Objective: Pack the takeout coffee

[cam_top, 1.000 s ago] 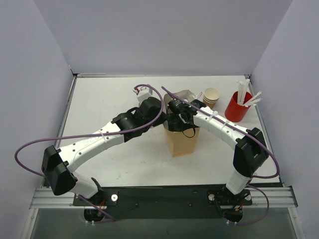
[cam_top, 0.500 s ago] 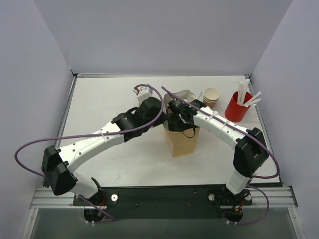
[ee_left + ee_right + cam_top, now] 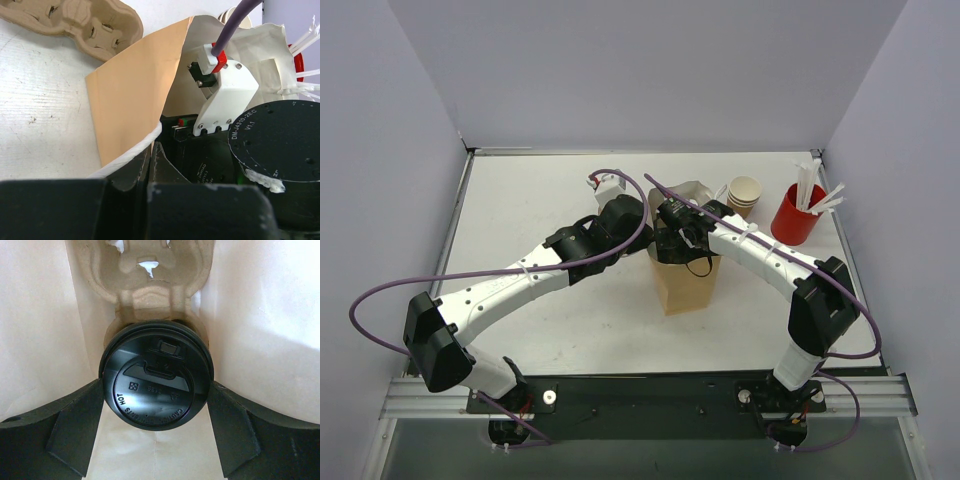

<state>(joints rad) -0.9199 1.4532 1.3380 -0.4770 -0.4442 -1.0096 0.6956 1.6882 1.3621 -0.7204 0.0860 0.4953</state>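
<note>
The takeout coffee (image 3: 156,371), seen from above as a black lid, sits in a slot of a pulp carrier (image 3: 150,275) at the bottom of the brown paper bag (image 3: 685,280). My right gripper (image 3: 156,390) reaches down inside the bag. Its fingers (image 3: 82,415) are opening on both sides of the lid. The cup's tan wall is hidden under the lid. My left gripper (image 3: 150,150) is shut on the bag's rim by the white cord handle (image 3: 130,152), holding the bag's mouth (image 3: 135,90) apart.
A stack of tan paper cups (image 3: 745,195) and a red cup with white straws (image 3: 798,212) stand at the back right. Another pulp carrier (image 3: 75,22) lies on the table to the left of the bag. Both wrists crowd the bag's mouth.
</note>
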